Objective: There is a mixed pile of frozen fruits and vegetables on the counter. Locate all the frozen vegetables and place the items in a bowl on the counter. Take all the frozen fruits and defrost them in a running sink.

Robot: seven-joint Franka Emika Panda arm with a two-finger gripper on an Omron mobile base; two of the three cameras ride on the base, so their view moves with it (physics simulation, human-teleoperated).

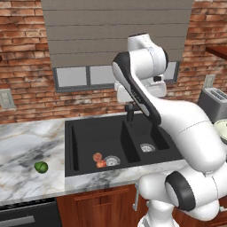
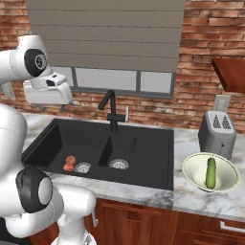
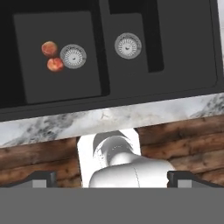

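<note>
Two frozen fruits, red-orange peaches [image 1: 97,156] [image 1: 101,163], lie together in the left basin of the black sink [image 1: 84,133], beside its silver drain [image 1: 112,160]. The hand view looks down on them [image 3: 49,48] [image 3: 55,64]. One frozen vegetable, the round bright-green item [image 1: 41,167], rests on the marble counter [image 1: 22,142] left of the sink. The dark-green cucumber [image 2: 211,172] lies in the cream bowl [image 2: 191,165] on the counter to the right. My gripper [image 3: 111,180] hangs high over the sink's front edge, open and holding nothing.
The black curved faucet [image 2: 111,110] stands behind the divider between the basins. A grey toaster [image 2: 217,131] sits behind the bowl. A window and brick wall run along the back. Reddish wood cabinets [image 3: 39,153] lie below the counter edge.
</note>
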